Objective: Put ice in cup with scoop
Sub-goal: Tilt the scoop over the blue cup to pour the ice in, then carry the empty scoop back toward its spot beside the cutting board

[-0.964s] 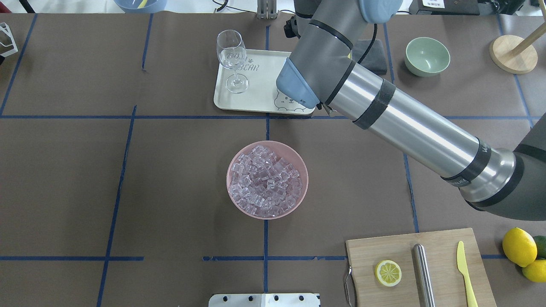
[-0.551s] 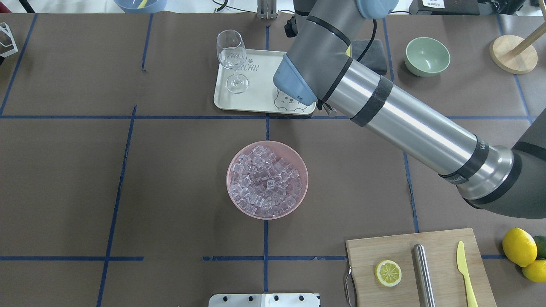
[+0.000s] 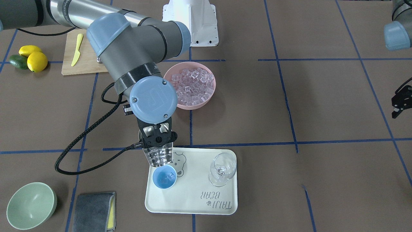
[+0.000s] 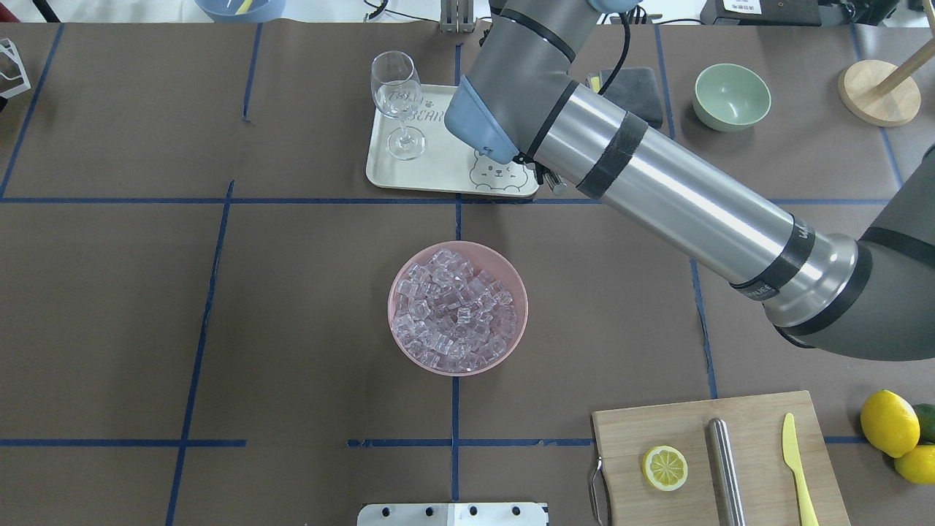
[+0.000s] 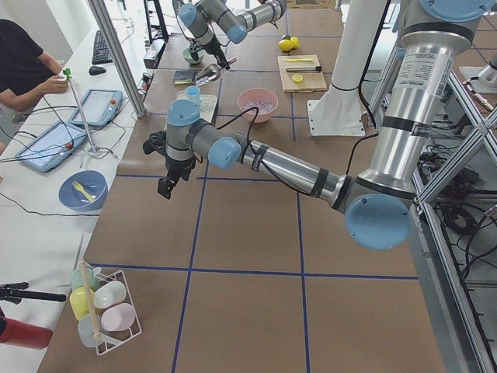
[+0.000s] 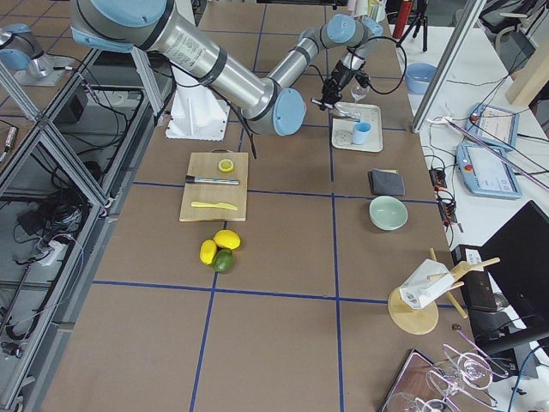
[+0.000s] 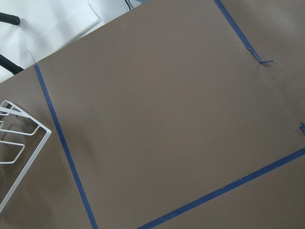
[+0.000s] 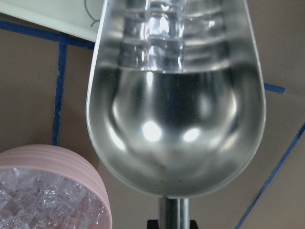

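Jaws of the right tool (image 3: pixel 157 143) are closed on the thin handle of the scoop (image 3: pixel 158 156), which is held clear of the tabletop (image 3: pixel 322 96). In the front-facing view the handle is hidden under the tool's black body, and only the shiny trough is seen sticking out beyond it. The trough is tilted with its open mouth pointed away from the robot and down toward the cup (image 3: pixel 164 178).

Ice (image 3: pixel 157 154) is seen as clear cubes lying in the trough. In the right wrist view the cubes are gathered at the mouth end, and the rounded back of the trough near the handle is bare metal. The scoop's mouth is placed just over the rim of the cup on the robot's side. Whether the two are touching cannot be told. At least one cube is seen inside the cup.

The cup is set upright on a cream tray (image 3: pixel 193 196), at the corner printed with a bear. A wine glass (image 3: pixel 222 169) is set on the same tray, apart from the cup. A pink bowl (image 3: pixel 210 96) heaped with more cubes is found nearer the robot, off the tray.

The left tool (image 3: pixel 399 104) is held over bare tabletop, well apart from the tray. It is wide open.
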Robot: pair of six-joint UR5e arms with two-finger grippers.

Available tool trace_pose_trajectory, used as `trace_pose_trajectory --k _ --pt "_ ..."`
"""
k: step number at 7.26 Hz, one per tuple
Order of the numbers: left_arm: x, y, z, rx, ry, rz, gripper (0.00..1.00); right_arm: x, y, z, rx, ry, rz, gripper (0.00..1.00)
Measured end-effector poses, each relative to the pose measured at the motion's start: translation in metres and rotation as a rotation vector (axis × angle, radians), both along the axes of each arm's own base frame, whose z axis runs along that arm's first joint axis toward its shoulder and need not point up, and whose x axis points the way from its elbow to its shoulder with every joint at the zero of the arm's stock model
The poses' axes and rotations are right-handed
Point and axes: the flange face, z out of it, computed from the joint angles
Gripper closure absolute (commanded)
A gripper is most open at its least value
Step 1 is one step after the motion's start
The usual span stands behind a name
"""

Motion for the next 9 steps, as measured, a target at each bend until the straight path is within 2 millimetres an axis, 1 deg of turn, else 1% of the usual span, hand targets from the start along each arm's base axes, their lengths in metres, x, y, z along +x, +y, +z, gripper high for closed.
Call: trace_pose_trajectory --k 3,6,7,8,9 --pt "0.000 0.000 -0.001 0.002 0.000 0.000 0.00 -0.002 -0.004 -0.010 -0.021 0.018 0.002 1.00" --pt "0.000 0.000 -0.002 0.002 0.000 0.000 0.00 0.001 -0.002 -0.020 -0.017 0.016 0.003 1.00" --pt "0.000 0.000 -0.001 0.000 0.001 0.001 0.00 0.010 0.002 -0.024 0.004 0.004 0.008 1.00" --pt "0.000 0.000 -0.001 -0.002 0.000 0.001 0.00 0.031 0.010 -0.022 0.034 -0.015 0.023 1.00" --pt "0.001 0.000 0.000 -0.003 0.001 0.002 0.00 0.062 0.022 -0.006 0.072 -0.037 0.046 1.00"
